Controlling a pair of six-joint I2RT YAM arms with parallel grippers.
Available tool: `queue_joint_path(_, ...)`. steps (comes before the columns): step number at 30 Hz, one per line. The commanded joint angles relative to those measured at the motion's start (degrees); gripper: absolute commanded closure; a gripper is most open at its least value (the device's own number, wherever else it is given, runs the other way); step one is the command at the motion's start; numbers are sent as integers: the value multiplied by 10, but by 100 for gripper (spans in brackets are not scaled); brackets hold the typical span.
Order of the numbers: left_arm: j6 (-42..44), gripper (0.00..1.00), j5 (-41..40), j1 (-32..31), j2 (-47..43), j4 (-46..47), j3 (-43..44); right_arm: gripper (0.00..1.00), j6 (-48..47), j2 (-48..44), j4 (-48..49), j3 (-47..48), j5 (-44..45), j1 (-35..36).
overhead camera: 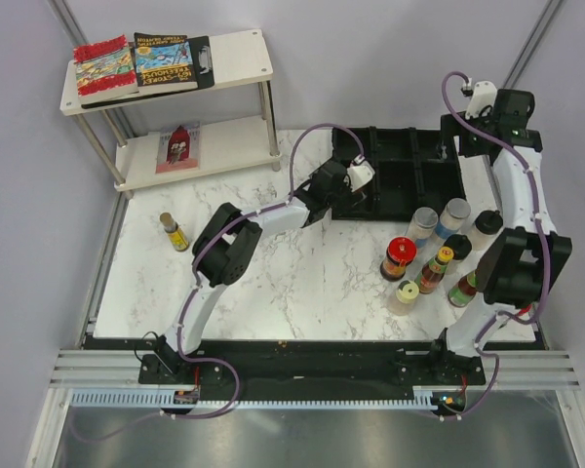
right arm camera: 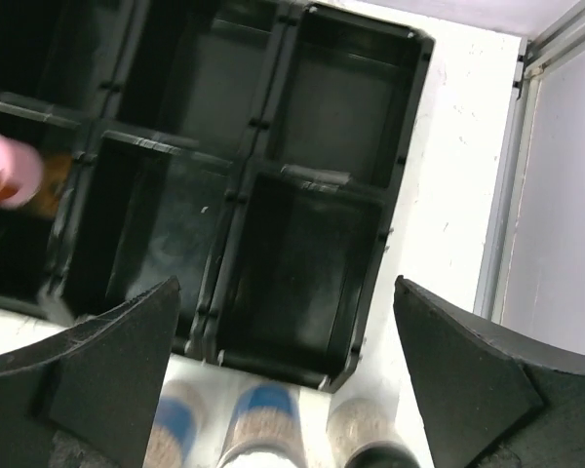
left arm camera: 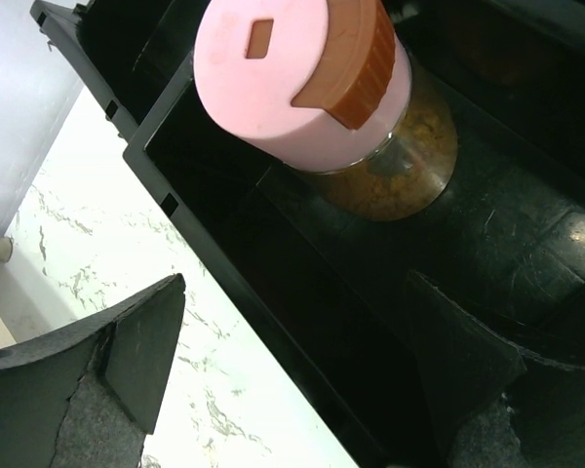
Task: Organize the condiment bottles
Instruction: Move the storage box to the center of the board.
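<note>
Inside the black tray (left arm camera: 224, 244), your pink-capped jar (left arm camera: 302, 88) stands up in a box on the left side. Your left pincer (left arm camera: 292, 292) hangs over it with fingers spread wide, and the jar sits just past the tips, touching neither. Your right pincer (right arm camera: 285, 288) is spread wide too, holding nothing, up over the tray's right boxes. The other bottles (overhead camera: 435, 268) stand close together on the bench (overhead camera: 273, 283) by the tray's near right side. A lone bottle (overhead camera: 174, 231) stands far off to the left
</note>
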Motion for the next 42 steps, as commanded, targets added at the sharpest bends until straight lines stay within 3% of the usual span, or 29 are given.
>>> queue_joint_path(1, -25, 1, 2, 3, -37, -68, -22, 3, 27, 75, -1, 88, 30, 19)
queue_joint_path(16, -64, 0, 49, 2, -106, -93, -102, 4, 21, 199, -60, 162, 91, 116)
queue_joint_path(30, -81, 1, 147, -3, -175, -108, -167, 8, 48, 215, -84, 166, 90, 148)
queue_joint_path(37, -96, 1, 129, 3, -198, -127, -143, 20, 59, 170, -86, 146, 102, 148)
queue_joint_path(42, -98, 1, 121, 11, -222, -144, -113, 39, 56, 134, -95, 127, 123, 149)
